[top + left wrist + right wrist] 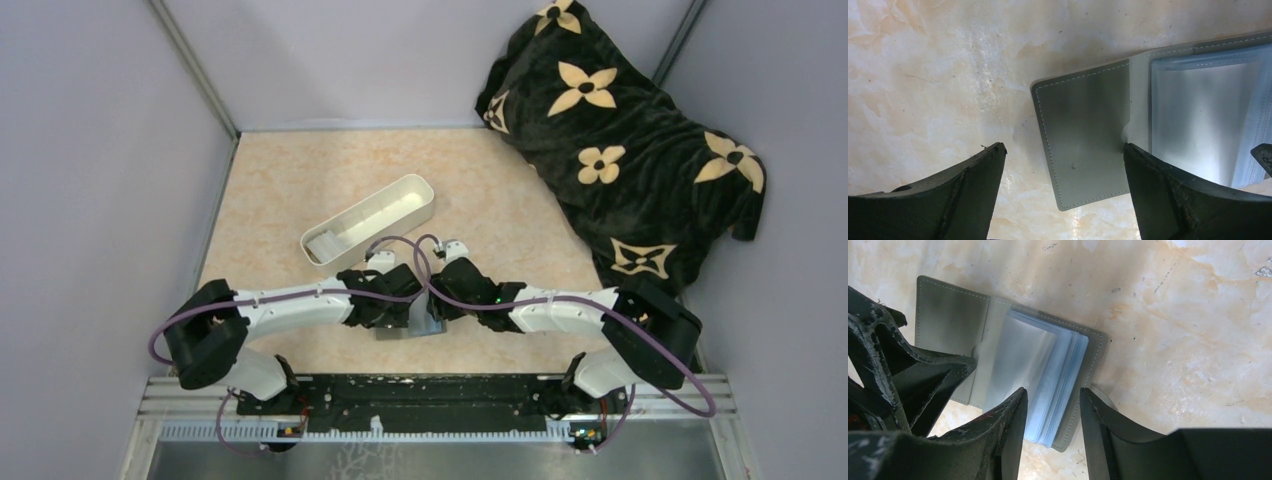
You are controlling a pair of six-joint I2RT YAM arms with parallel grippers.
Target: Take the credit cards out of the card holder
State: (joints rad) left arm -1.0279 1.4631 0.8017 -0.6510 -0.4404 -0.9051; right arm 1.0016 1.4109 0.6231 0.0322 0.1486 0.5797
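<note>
Two robot arms met over the card holder (950, 320), which lay open and flat on the marbled surface (290, 180) near its front edge, between the left arm (290, 305) and the right arm (560, 310). The left jaws stood wide apart, straddling the holder's plain grey flap with one finger off its outer edge and the other over the fold; whether that finger touched the holder could not be told. The right jaws were partly apart and clamped on nothing, poised over the near edge of the fanned blue-grey sleeves (1058, 375) and the cover beneath them. No credit cards could be made out in the clear pockets from either wrist view. A white tray (370, 222) sat well apart toward the back, and a black blanket with pale flowers (620, 150) was heaped in the far right corner.

The likeliest trouble lay in what the right jaws would take hold of. Closing where they stood, they seemed apt to pinch a whole bundle of sleeves, or the cover edge, rather than one card. With the grey flap apparently not pinned down, any pull would probably drag or lift the entire holder, or fold it shut. The slick plastic could also let a thin card slide free.
</note>
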